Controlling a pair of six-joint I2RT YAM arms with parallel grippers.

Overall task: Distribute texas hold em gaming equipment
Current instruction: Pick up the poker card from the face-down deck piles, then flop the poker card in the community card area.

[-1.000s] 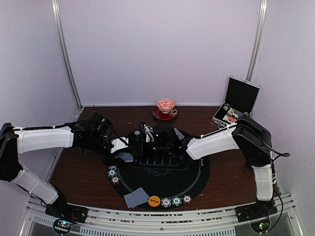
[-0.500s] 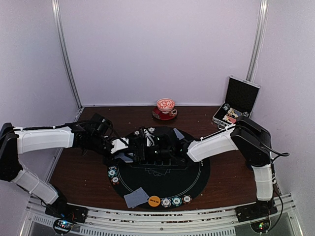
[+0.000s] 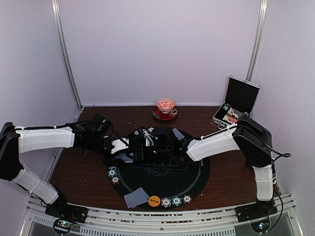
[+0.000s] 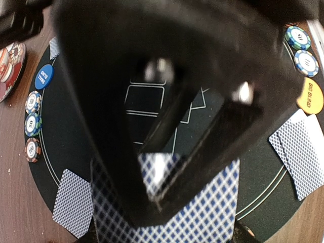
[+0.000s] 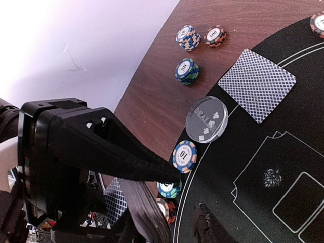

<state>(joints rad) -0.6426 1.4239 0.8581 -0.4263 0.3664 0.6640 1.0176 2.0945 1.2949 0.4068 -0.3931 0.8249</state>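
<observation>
**Deck held over the mat, blind and dealer discs laid out**

The orange disc (image 4: pixel 310 96) reads "BIG BLIND". The clear disc (image 5: pixel 206 119) shows "DEAL" and a club mark, and its last letters are unclear. One of the chips (image 5: pixel 214 35) reads "100". The white writing on the blue disc (image 4: pixel 44 77) is too small to read.

The left tool (image 3: pixel 132 151) grips the deck (image 4: pixel 192 217), lattice backs up, above the far-left part of the mat (image 3: pixel 194 174). The frame cuts off part of the deck, so its long axis cannot be told. The right tool (image 4: pixel 154 174) meets it there with its fingers a little apart at the top card. Whether they touch it cannot be told.

At the mat's near rim lie two overlapped cards (image 3: pixel 135 198), face down, then the orange disc, then three chips in a row to its right. Three more chips sit at the left rim. The left wrist view shows the blue disc with three chips and a second face-down pair. In the right wrist view three chip piles stand on the bare table (image 5: pixel 167 86).
</observation>
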